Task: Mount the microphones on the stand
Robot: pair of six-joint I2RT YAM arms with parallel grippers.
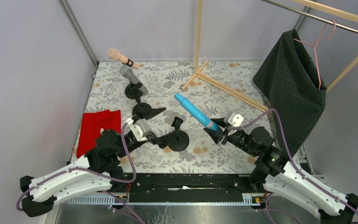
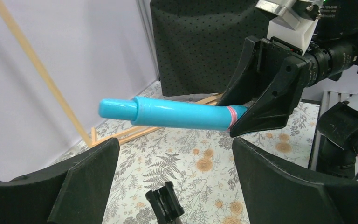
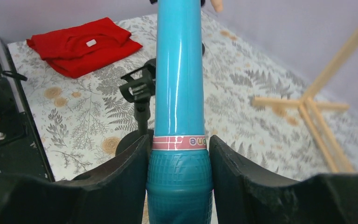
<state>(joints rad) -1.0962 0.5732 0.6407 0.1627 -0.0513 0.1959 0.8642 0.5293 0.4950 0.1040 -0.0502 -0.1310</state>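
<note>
Blue mic (image 3: 179, 70): glossy cyan tube, ribbed grip, pink band, lettering only partly legible.
Right jaws: clamped on ribbed grip.
Left jaws: wide apart.
Counter (image 1: 168, 84): fern-print cloth.

Microphones, three: the cyan-blue microphone (image 1: 193, 111) clamped in the right gripper (image 1: 218, 130), and the silver-grey microphone (image 1: 131, 77) and the peach-pink microphone (image 1: 116, 55) well beyond the left gripper (image 1: 167, 127). Black round-based stands, three: the near stand (image 1: 177, 141) between the left gripper's spread fingers, the middle stand (image 1: 142, 110) and the far stand (image 1: 134, 91) beyond it. Red cloth (image 1: 98, 128), one. Dark garment (image 1: 289, 88), one. Pink hanger (image 1: 318, 51), one. Wooden rack (image 1: 198, 46), one.
</note>
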